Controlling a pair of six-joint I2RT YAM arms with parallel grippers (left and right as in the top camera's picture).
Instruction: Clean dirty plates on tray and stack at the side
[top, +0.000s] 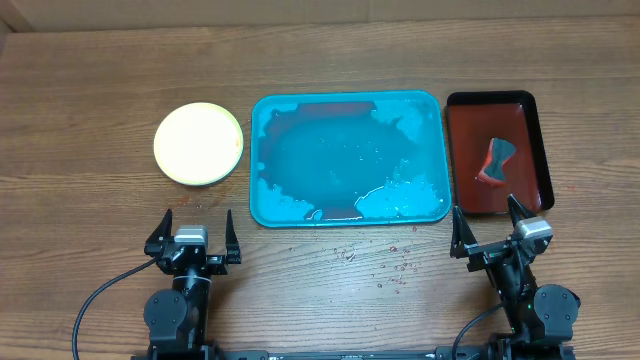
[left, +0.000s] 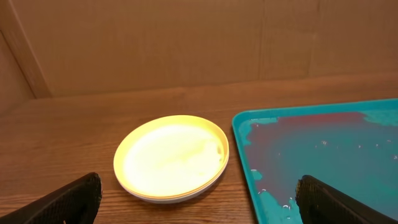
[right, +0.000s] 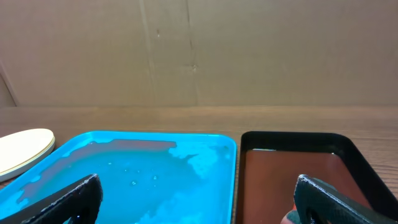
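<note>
Stacked plates (left: 171, 155) sit just ahead of my left fingers (left: 68, 199), beside the tray (left: 258, 162).
Left and right fingers (right: 336, 199) are spread wide, holding nothing. The plates look light, stiff, probably wet-slick; I'd pinch the near rim, one finger under.

The plates (top: 198, 143) are pale yellow on top, with a whitish edge beneath. The tray (top: 420, 120) is bright teal, wet across its middle with clear liquid. The small tray (top: 470, 140) is dark red with a black rim, and the item (top: 496, 163) in it is blue-grey and red. The table (top: 80, 100) is brown woodgrain, speckled with reddish drops (top: 385, 268). The left gripper (top: 197, 222) and right gripper (top: 484, 215) are black.
</note>
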